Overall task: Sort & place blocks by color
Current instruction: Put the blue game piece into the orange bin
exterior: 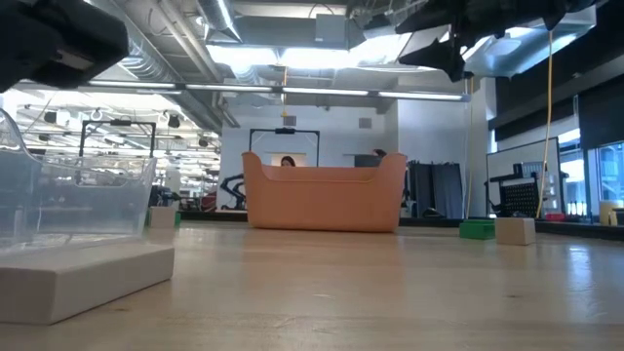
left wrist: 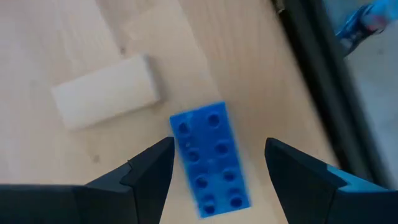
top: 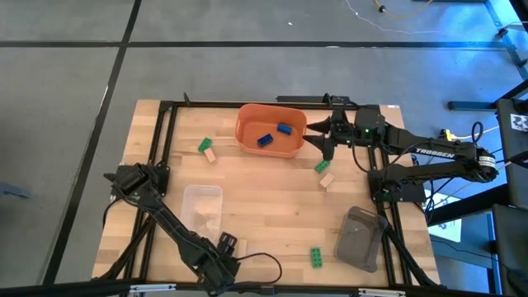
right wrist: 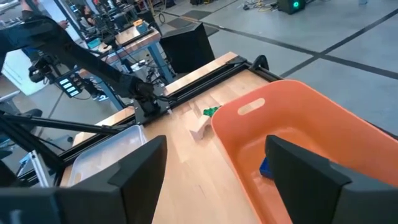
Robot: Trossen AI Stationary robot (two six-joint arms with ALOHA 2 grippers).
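Two blue blocks (top: 275, 134) lie inside the orange bin (top: 247, 124) at the far centre of the table (top: 272, 214), each with its long axis running roughly left to right and slightly tilted; the bin's near right corner sits just beside the right gripper (top: 320, 136), which hovers at the bin's right rim with its jaws wide apart and nothing between them. A third blue block (left wrist: 210, 160) shows only in the left wrist view, studs up, lying flat between the left gripper's (left wrist: 214, 171) spread, empty jaws, its long axis running along the line of the fingers; a pale tan block (left wrist: 104, 91) lies just beside it, set crosswise and apart from it, and a dark frame rail (left wrist: 317, 74) runs close along the block's other side, leaving little room there. Left of the bin, a green block (top: 204, 145) and a tan block (top: 210, 154) lie touching or nearly so, both angled; right of the bin, another green block (top: 322, 166) and tan block (top: 327, 179) lie close together on open wood. A further green block (top: 316, 257) rests near the front edge, long axis near to far, between the clear tray (top: 202, 206) and the grey tray (top: 360, 239), with bare table all around it.
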